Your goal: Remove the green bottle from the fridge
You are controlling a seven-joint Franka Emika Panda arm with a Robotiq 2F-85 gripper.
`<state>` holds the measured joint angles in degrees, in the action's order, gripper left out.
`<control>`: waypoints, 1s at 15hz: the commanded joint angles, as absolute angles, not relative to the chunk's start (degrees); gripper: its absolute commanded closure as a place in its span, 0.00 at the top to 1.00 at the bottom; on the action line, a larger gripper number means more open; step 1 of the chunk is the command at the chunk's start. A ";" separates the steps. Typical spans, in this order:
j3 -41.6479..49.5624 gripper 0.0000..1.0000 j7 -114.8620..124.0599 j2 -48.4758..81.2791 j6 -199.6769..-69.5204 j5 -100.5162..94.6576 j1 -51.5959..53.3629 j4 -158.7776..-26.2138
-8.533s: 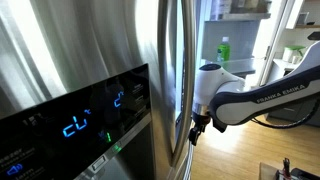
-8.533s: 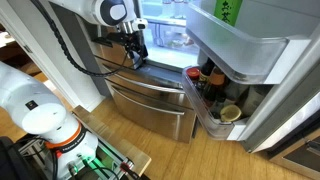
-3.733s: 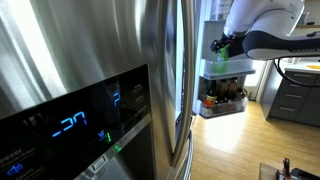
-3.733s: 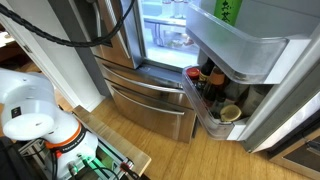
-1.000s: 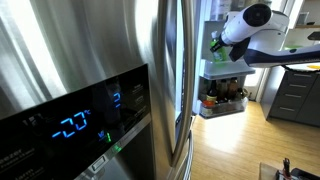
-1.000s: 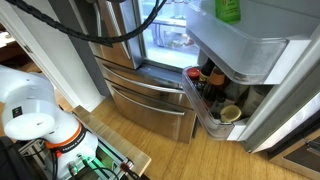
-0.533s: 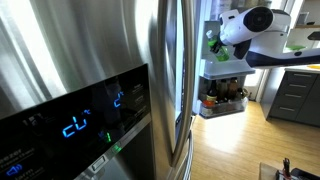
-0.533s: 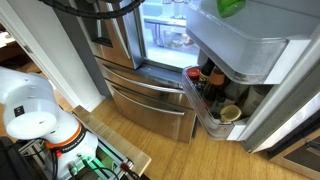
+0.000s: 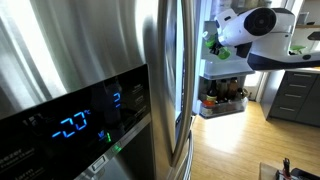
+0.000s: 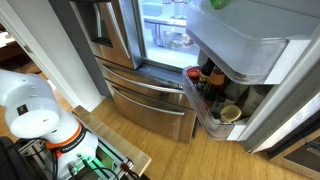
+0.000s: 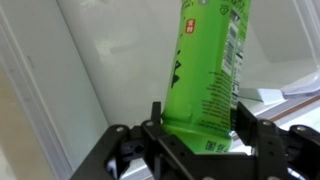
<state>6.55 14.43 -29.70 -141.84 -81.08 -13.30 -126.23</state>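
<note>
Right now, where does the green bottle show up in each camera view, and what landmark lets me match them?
Exterior view: green bottle upper right, at the white arm tip, above the dark jars.
Exterior view: green bottle a sliver at the top edge, above the dark jars.
Wrist view: green bottle fills the centre, tilted; jars not visible.
Shared landmark: the dark jars, in both exterior views.

Pretty sure I'm driving in a home kitchen: big stainless fridge point(image 9: 80, 60) with a dispenser panel point(image 9: 70, 125) (blue glowing digits), jars point(image 10: 205, 85) in its door, wood floor point(image 9: 235, 140), grey drawers point(image 9: 297, 97).
</note>
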 commanded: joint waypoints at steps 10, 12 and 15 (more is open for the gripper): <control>2.77 0.44 15.84 -35.38 -137.14 -86.10 -6.74 -129.16; 1.95 0.44 17.21 -35.17 -136.62 -85.18 -5.55 -129.24; 1.04 0.44 19.75 -34.49 -134.81 -81.82 -3.24 -129.25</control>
<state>1.49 17.06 -33.92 -137.36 -84.00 -5.72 -127.89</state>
